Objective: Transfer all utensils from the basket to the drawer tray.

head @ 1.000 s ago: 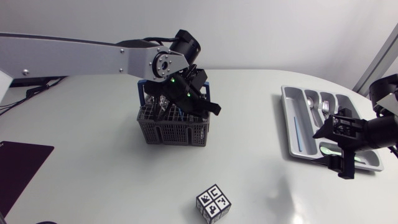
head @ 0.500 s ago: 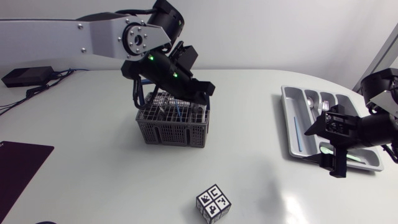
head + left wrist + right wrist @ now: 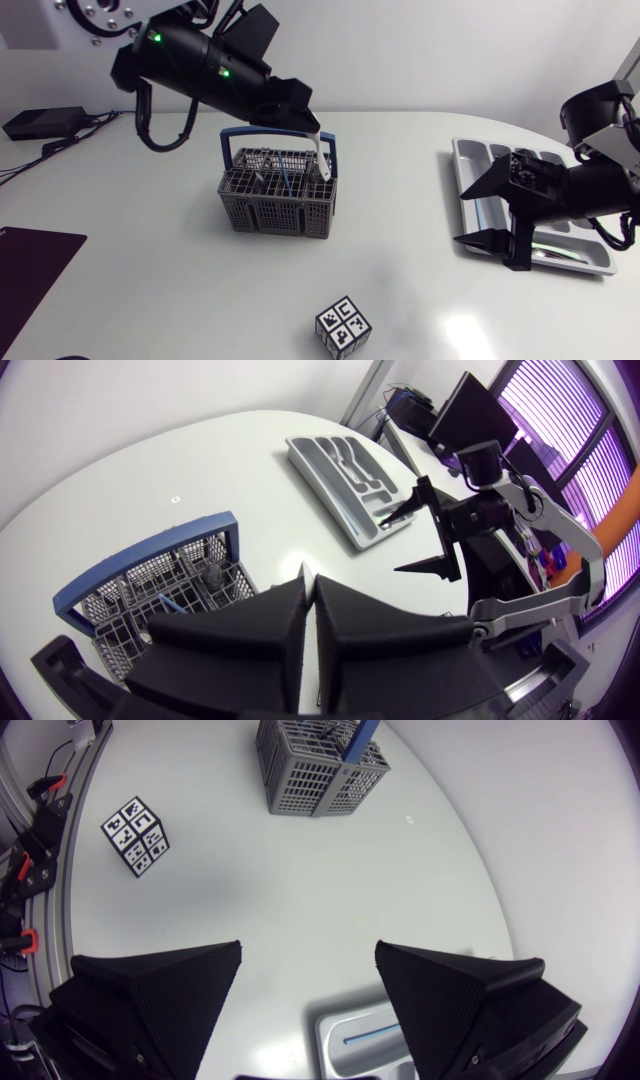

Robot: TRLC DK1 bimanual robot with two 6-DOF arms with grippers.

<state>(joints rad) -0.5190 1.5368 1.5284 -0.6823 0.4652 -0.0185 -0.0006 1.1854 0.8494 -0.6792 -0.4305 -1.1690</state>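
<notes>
Where the white table spreads under both arms, the left arm comes in high from the far left and slopes down toward the grey basket. The right arm lies low over the drawer tray at the right side.

The left gripper hangs above the right end of the basket, its fingers clenched on a slim pale utensil that points down beside the blue handle. The left wrist view shows those fingers pressed nearly together, with a sliver of the utensil between them. It does show more utensils standing in the basket.

The right gripper is released, with its fingers spread wide over the tray's near edge. The right wrist view confirms the gap and shows a blue-handled piece in the tray. A patterned cube stands well apart at the front.
</notes>
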